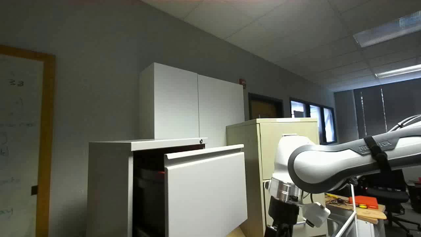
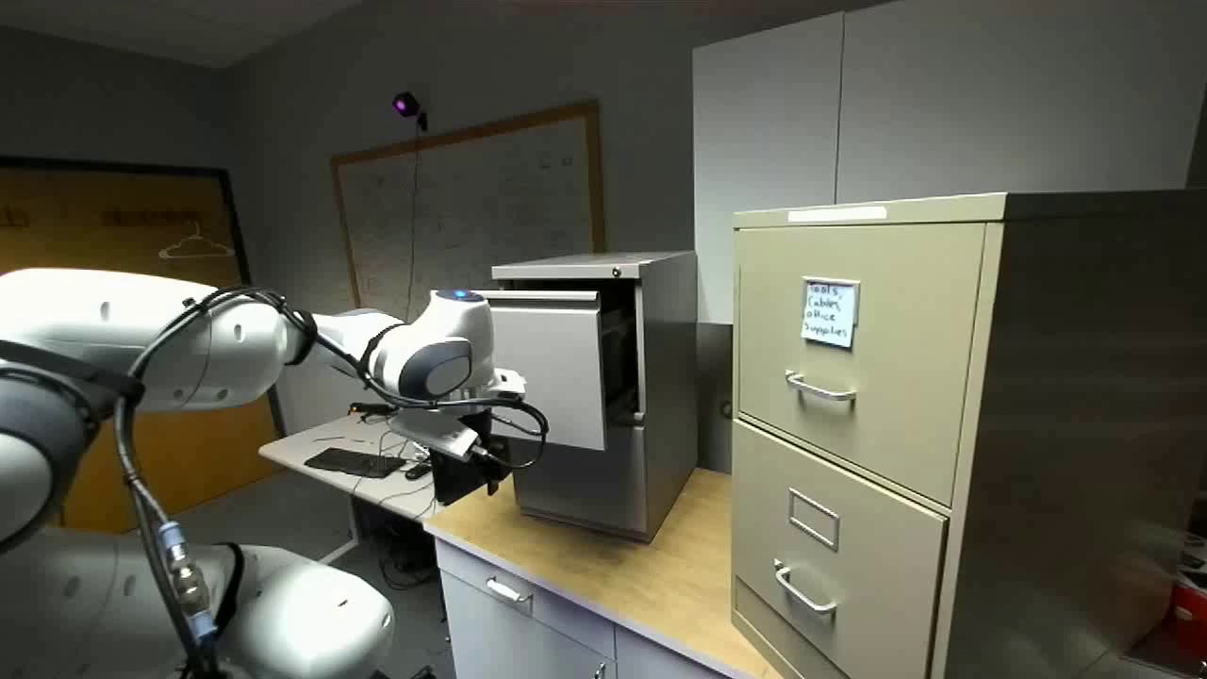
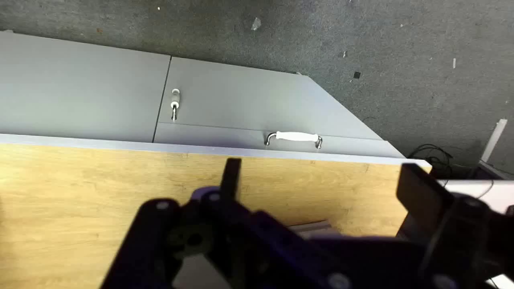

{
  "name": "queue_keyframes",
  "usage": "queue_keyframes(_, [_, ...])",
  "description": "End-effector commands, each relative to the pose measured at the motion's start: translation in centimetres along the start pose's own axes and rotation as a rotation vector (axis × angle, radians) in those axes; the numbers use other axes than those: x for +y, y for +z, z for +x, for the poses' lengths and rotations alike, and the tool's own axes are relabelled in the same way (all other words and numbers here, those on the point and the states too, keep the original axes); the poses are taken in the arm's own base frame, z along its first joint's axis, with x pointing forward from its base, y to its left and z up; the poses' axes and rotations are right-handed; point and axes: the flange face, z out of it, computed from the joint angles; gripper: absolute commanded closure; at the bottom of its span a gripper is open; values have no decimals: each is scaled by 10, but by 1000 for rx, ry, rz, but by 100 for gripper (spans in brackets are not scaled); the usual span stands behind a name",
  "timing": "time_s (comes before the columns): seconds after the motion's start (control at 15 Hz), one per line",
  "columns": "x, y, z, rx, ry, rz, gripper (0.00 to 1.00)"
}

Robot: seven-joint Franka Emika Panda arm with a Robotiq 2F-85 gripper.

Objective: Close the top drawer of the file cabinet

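Find the top drawer (image 1: pixel 206 194) standing open, well out from the file cabinet (image 2: pixel 671 396), dark inside, with a flat front showing no separate handle: better suited, presumably, to a push than to a grip. Note the cabinet's place on the counter (image 2: pixel 651 585), likely chosen to bring the drawer within reach. See the pincer (image 3: pixel 321 165) pointing downward before the drawer's front, apart from it, with jaws spread wide and nothing between; perhaps stationed there for pushing, with no need to hold anything. Expect next, by judgement, a level push straight inward, ideally near the middle of the front, to avoid skewing or binding.
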Motion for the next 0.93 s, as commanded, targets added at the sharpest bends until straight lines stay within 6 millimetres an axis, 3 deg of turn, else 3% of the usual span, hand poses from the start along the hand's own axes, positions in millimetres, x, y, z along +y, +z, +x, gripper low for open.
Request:
queue_keyframes(0.0, [0,-1,0,-1,0,0,0])
queue_keyframes(0.6, [1,-4,3,18,6,-18,0])
queue_keyframes(0.87, [0,-26,14,120,3,-53,0])
